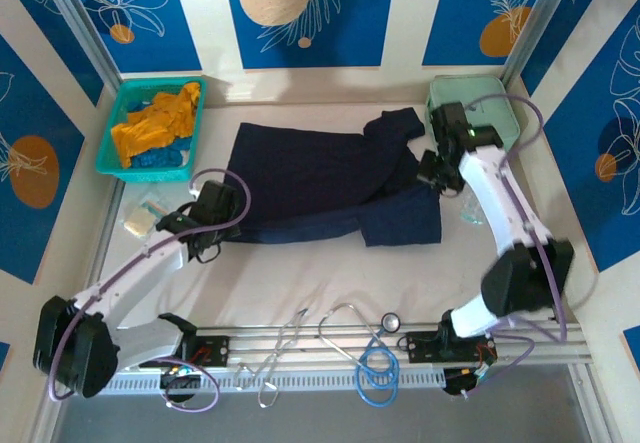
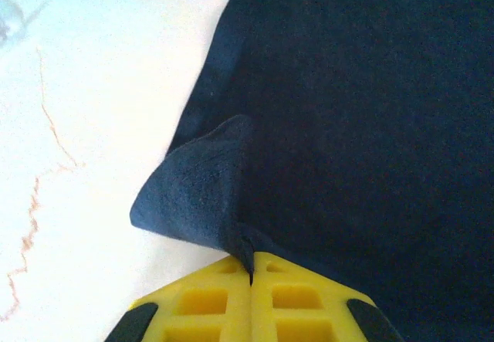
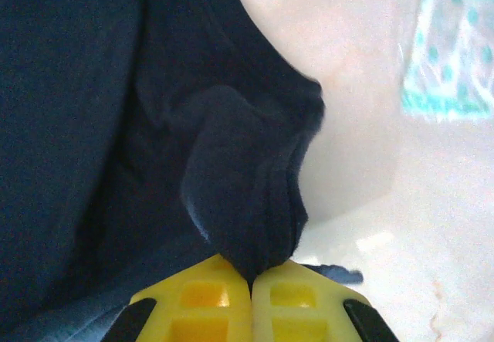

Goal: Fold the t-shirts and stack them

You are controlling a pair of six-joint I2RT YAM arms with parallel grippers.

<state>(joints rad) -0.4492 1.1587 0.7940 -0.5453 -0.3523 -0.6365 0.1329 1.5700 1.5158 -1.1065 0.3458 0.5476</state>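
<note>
Overhead, navy t-shirt on white table, blue leaf-printed walls

Note teal basket at worktop far-left corner; mint-green case far-right. Find coiled blue stethoscope at near edge, small pale packet near basket.

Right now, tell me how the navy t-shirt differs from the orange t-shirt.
The navy t-shirt lies mostly flat on the table; the orange t-shirt sits crumpled in the teal basket. The left fingers and right fingers pinch the navy t-shirt; nothing holds the orange t-shirt. Both are soft cloth.
</note>
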